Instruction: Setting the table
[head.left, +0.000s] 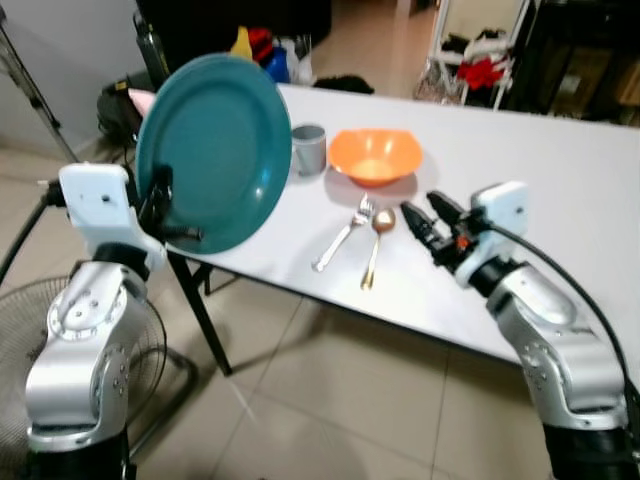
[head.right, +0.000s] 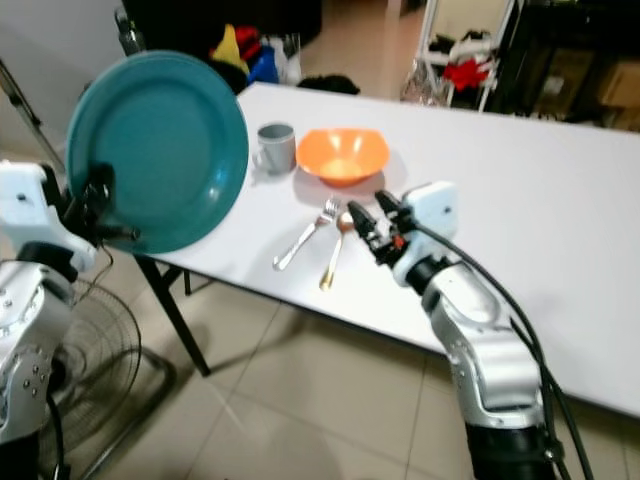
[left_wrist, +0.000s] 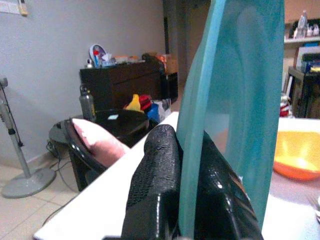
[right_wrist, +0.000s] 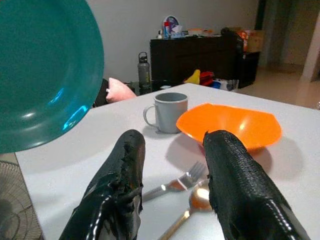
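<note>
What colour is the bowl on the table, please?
Orange: the bowl shows best in the right wrist view.

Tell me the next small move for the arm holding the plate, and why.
Probably bring the left tool in over the table and tip the teal plate flat. The plate is clamped by its rim, tilted up beyond the table's edge, and bare tabletop lies near the fork and spoon.

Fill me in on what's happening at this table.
The left gripper is clamped on the rim of a round teal plate, held tilted on edge above the white table's near corner. The right gripper hovers open just beside a silver fork and gold spoon. An orange bowl and grey mug sit behind them.
</note>
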